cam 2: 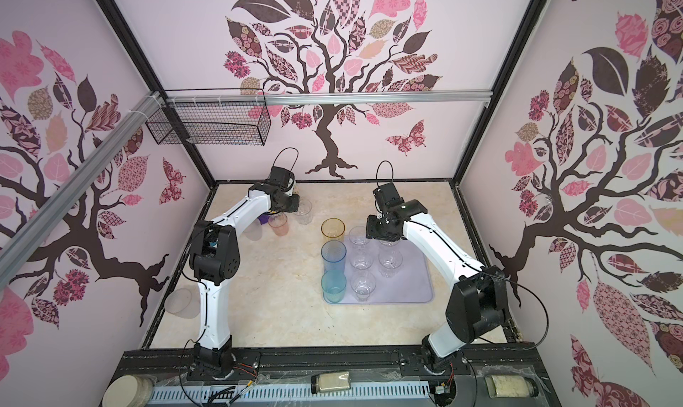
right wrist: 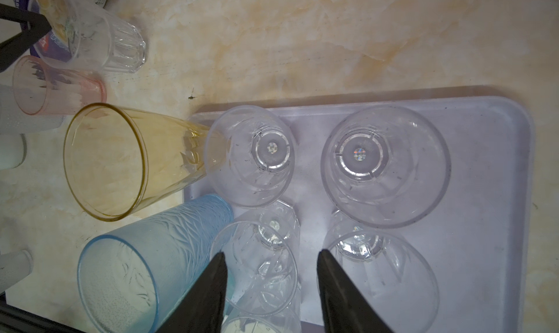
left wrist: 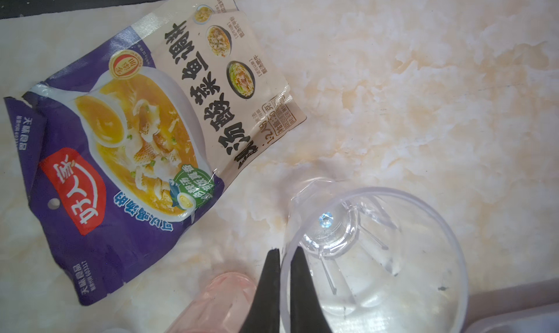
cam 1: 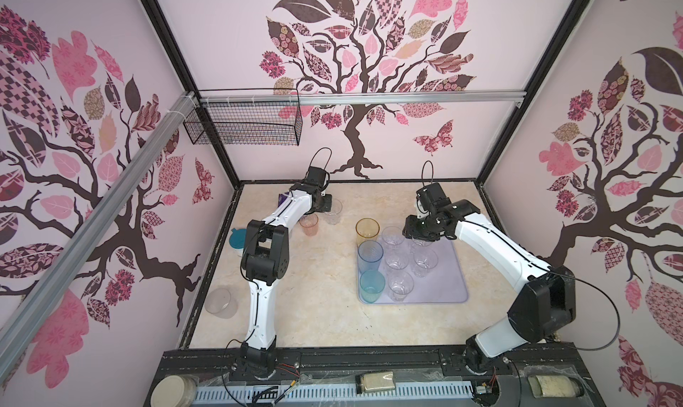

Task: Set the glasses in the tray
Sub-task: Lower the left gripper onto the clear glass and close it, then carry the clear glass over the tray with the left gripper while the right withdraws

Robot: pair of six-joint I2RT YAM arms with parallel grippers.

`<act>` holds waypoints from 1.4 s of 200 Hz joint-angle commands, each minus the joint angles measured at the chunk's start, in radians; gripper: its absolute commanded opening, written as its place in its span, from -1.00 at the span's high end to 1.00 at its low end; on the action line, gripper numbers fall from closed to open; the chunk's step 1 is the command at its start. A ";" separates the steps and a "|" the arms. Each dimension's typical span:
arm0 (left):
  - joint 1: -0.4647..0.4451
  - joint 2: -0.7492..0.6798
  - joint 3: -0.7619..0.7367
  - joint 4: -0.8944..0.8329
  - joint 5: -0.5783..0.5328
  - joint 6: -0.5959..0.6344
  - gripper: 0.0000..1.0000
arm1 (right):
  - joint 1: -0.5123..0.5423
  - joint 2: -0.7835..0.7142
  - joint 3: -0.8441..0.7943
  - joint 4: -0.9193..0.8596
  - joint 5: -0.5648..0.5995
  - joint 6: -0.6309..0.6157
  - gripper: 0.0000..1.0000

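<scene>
A clear ribbed glass (left wrist: 372, 256) stands at the far left of the table, seen in both top views (cam 1: 334, 213) (cam 2: 305, 213). My left gripper (left wrist: 286, 253) (cam 1: 327, 206) is shut on the rim of this glass, one finger inside and one outside. A small pink glass (cam 1: 309, 226) (left wrist: 211, 301) stands just beside it. The lavender tray (cam 1: 443, 287) (right wrist: 484, 165) holds several clear glasses (cam 1: 397, 263), a tall blue glass (cam 1: 370, 255) and a teal glass (cam 1: 372, 285). A tall amber glass (cam 1: 367, 231) (right wrist: 106, 162) stands at its far left corner. My right gripper (right wrist: 270, 256) (cam 1: 417, 235) hangs open above the tray's far clear glasses.
A purple soup packet (left wrist: 136, 135) lies by the held glass. A white jar with a teal lid (cam 1: 237, 240) and a clear round tub (cam 1: 221, 303) sit along the left edge. A wire basket (cam 1: 244, 128) hangs on the back wall.
</scene>
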 commanded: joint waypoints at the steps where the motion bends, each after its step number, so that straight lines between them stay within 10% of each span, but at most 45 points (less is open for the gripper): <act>1: -0.009 -0.148 -0.038 0.038 -0.031 -0.037 1.00 | 0.006 -0.044 0.011 -0.010 0.050 -0.002 -0.02; 64: -0.109 -0.445 -0.166 0.096 -0.168 -0.052 1.00 | -0.028 -0.122 0.010 0.043 0.088 0.042 -0.03; 114: -0.392 -0.551 -0.156 0.056 -0.129 -0.021 1.00 | -0.213 -0.236 -0.052 0.080 0.053 0.174 -0.06; 181: -0.777 -0.468 -0.182 0.050 0.040 -0.065 1.00 | -0.443 -0.341 -0.095 0.120 0.028 0.261 -0.09; 280: -0.855 -0.236 -0.169 0.055 0.000 -0.087 1.00 | -0.460 -0.368 -0.146 0.136 0.041 0.259 -0.10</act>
